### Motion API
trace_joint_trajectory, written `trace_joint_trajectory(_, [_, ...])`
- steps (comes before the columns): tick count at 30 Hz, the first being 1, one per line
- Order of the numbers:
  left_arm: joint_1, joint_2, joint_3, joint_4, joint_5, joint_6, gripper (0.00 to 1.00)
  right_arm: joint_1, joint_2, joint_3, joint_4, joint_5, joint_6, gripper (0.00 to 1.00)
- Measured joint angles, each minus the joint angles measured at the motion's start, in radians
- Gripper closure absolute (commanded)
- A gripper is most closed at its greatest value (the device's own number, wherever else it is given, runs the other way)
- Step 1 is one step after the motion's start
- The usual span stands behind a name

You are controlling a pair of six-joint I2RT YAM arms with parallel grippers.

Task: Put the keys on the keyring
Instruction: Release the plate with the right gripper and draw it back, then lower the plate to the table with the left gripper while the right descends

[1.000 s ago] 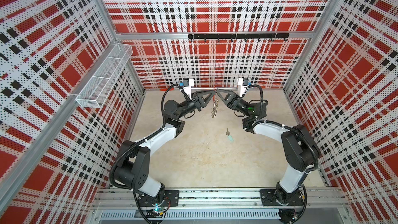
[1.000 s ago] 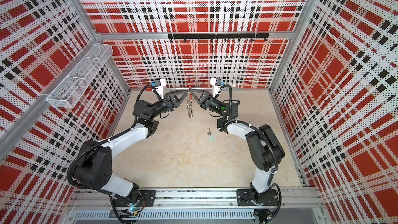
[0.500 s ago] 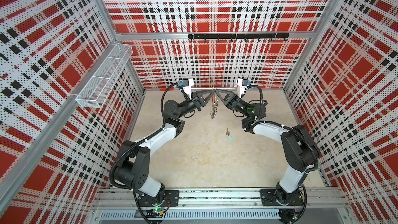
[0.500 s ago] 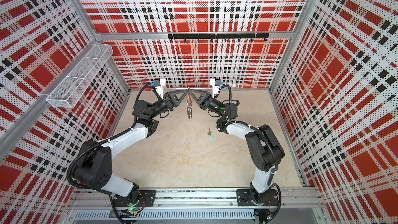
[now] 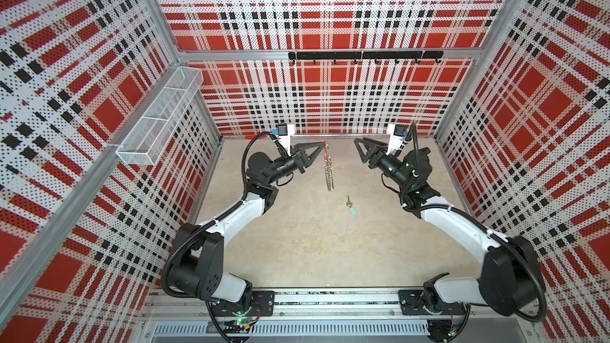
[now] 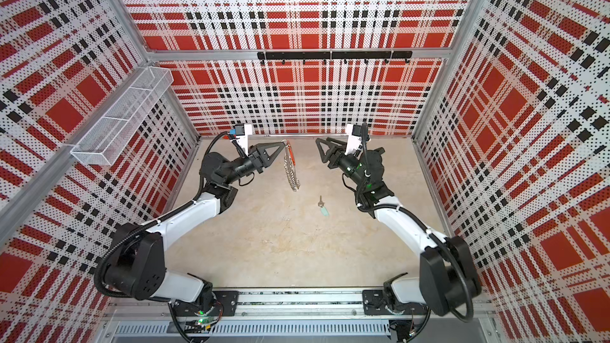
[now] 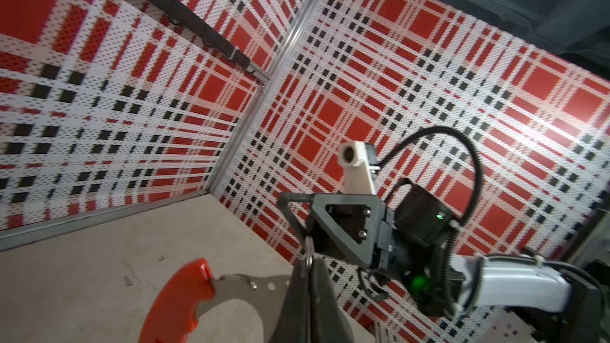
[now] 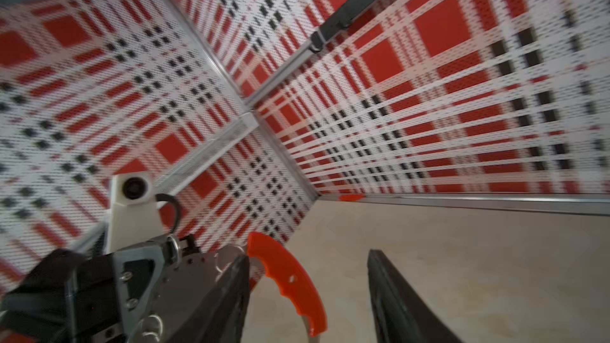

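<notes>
Both top views: left gripper (image 5: pixel 319 148) clamps the keyring (image 5: pixel 328 169) aloft — right gripper (image 5: pixel 359 150), parted and empty, must fetch the keys (image 5: pixel 351 206) mid-bench.

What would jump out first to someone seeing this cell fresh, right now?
The loud red, black and white plaid walls all round the cell. Next, the keyring dangling over the far part of the table, pinched in the shut left gripper, with the right gripper open and apart from it. The keys lie alone on the table, nearer the right arm, untouched.
</notes>
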Motion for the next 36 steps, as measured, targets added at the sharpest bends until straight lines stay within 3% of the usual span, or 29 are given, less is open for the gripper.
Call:
trace_joint_trajectory(4, [-0.007,-0.002,0.03,-0.216,-0.129,0.104,1.0,0.019,-0.038,-0.044,-0.195,0.264,-0.149,0.41])
trace_joint_trajectory(8, [-0.045,-0.004,0.04,-0.383,-0.312,0.187,1.0,0.013,0.013,-0.068,-0.371,0.382,-0.177,0.42])
trace_joint_trajectory(14, [-0.139,-0.033,0.04,-0.57,-0.568,0.225,0.97,0.025,0.199,-0.042,-0.531,0.251,-0.145,0.52])
trace_joint_trajectory(20, [-0.154,-0.089,0.069,-0.68,-0.721,0.189,0.99,0.103,0.218,-0.117,-0.546,0.188,-0.14,0.6])
trace_joint_trajectory(28, [-0.157,-0.06,0.14,-0.763,-0.789,0.145,0.97,0.192,0.264,-0.117,-0.53,0.227,-0.192,0.65])
trace_joint_trajectory(36, [-0.157,-0.047,0.15,-0.796,-0.828,0.118,0.87,0.225,0.32,-0.09,-0.527,0.239,-0.216,0.67])
